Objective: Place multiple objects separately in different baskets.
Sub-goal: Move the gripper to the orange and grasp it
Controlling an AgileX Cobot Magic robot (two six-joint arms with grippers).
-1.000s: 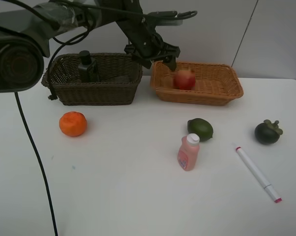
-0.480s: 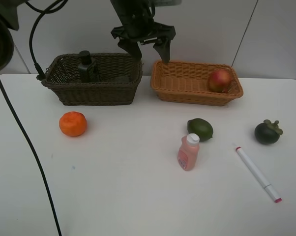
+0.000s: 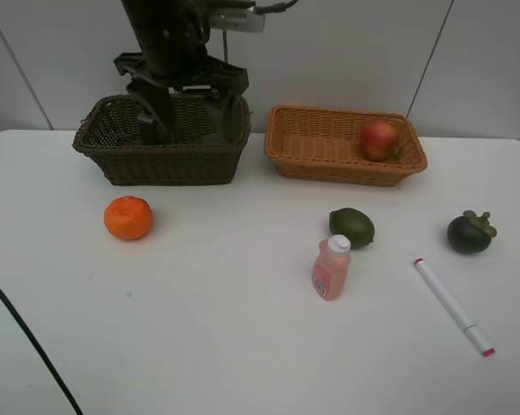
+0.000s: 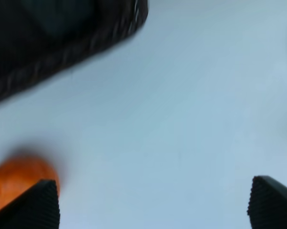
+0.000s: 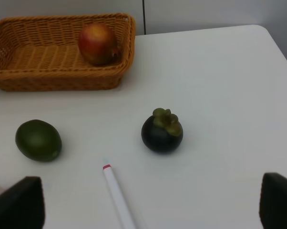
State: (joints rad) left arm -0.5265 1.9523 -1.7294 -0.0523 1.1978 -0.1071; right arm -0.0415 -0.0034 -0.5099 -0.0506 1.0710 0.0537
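Noted left end effector (image 3: 193, 111) spread wide near dark basket (image 3: 161, 164), right end effector (image 5: 148, 205) spread too. Found apple (image 3: 378, 140) in tan basket (image 3: 329, 169).

Two baskets (image 3: 156, 166) (image 3: 329, 169), four fruits (image 3: 128, 217) (image 3: 379, 140) (image 3: 352, 226) (image 3: 470, 232), one bottle (image 3: 331, 269), marker (image 3: 453, 304)
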